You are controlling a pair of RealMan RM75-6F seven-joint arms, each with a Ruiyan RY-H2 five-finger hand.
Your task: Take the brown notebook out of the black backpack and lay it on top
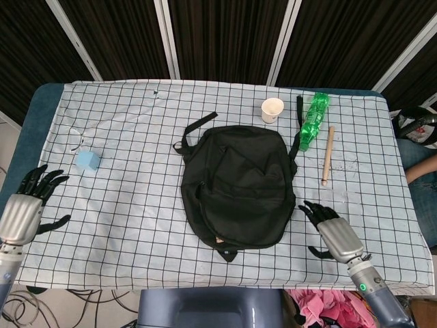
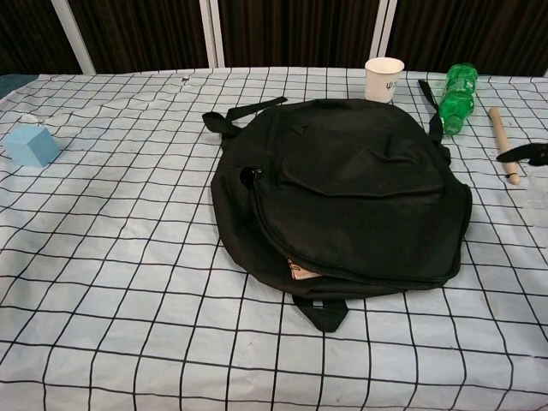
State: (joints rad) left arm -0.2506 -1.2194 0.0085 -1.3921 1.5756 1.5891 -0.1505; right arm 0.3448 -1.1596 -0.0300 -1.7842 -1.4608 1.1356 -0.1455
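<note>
The black backpack [image 1: 237, 186] [image 2: 342, 193] lies flat in the middle of the checked tablecloth. A brown corner of the notebook [image 2: 298, 271] [image 1: 218, 240] peeks out of its part-open zip at the near edge. My left hand [image 1: 26, 208] hovers at the table's near left edge, far from the backpack, fingers spread and holding nothing. My right hand [image 1: 331, 231] is low at the near right, just right of the backpack, fingers spread and empty. In the chest view only the right hand's fingertips [image 2: 524, 152] show at the right edge.
A paper cup [image 1: 272, 109] [image 2: 383, 79], a green bottle [image 1: 313, 119] [image 2: 455, 96] and a wooden stick [image 1: 328, 154] [image 2: 503, 144] lie behind and right of the backpack. A light blue cube [image 1: 88, 160] [image 2: 32, 145] sits at the left. Backpack straps [image 2: 244, 114] trail at the back.
</note>
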